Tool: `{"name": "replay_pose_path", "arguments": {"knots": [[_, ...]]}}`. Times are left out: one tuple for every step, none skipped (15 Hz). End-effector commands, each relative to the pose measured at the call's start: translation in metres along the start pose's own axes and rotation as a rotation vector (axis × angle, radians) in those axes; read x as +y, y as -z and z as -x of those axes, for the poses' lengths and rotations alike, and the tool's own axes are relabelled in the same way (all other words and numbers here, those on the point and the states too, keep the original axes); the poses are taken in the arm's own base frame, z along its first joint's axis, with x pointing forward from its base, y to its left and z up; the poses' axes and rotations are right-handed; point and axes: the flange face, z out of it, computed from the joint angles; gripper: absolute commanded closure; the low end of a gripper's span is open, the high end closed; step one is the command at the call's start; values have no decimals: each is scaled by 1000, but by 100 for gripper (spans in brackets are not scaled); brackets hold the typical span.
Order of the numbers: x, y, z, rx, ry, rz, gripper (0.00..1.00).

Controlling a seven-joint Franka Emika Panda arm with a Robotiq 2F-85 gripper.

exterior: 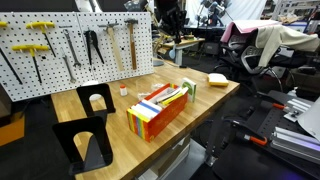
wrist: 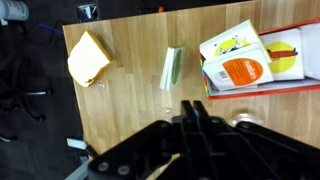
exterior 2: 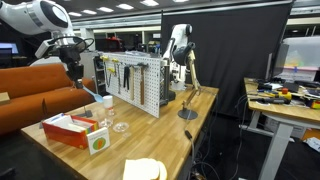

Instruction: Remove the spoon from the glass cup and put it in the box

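Hovering up near the glass (exterior 2: 118, 124), the gripper (exterior 2: 76, 78) looks pinched shut on the spoon (exterior 2: 95, 92); it should carry level over the box (exterior 2: 68, 130), then lower before releasing.

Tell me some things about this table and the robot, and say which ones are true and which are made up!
1. A yellow sponge lies on the wooden table. True.
2. The pegboard has nothing on it. False: tools hang on it.
3. The sponge is inside the box. False: it lies on the table, apart from the box.
4. The box has many colours. True.
5. The gripper rests on the sponge. False: it hangs in the air, well away from the sponge.
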Motion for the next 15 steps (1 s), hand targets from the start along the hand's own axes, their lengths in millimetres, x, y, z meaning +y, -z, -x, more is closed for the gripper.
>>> {"name": "replay_pose_path", "arguments": {"knots": [[31,3,5,-2,-185,-80,99],[40,2,6,4,-237,-91,99],[48,-1,7,12,-291,-101,99],[56,-4,9,25,-345,-107,99],[63,-10,13,47,-399,-102,99],[68,-17,18,69,-449,-83,99],[71,-23,23,74,-506,-90,99],[73,-31,30,55,-570,-89,99],[73,-37,37,36,-631,-100,99],[71,-41,44,2,-680,-128,99],[68,-45,50,-23,-723,-152,99],[66,-49,56,-28,-761,-158,99],[64,-52,61,-27,-789,-162,99],[61,-53,64,-19,-810,-163,99],[58,-55,68,-10,-827,-160,99]]}}
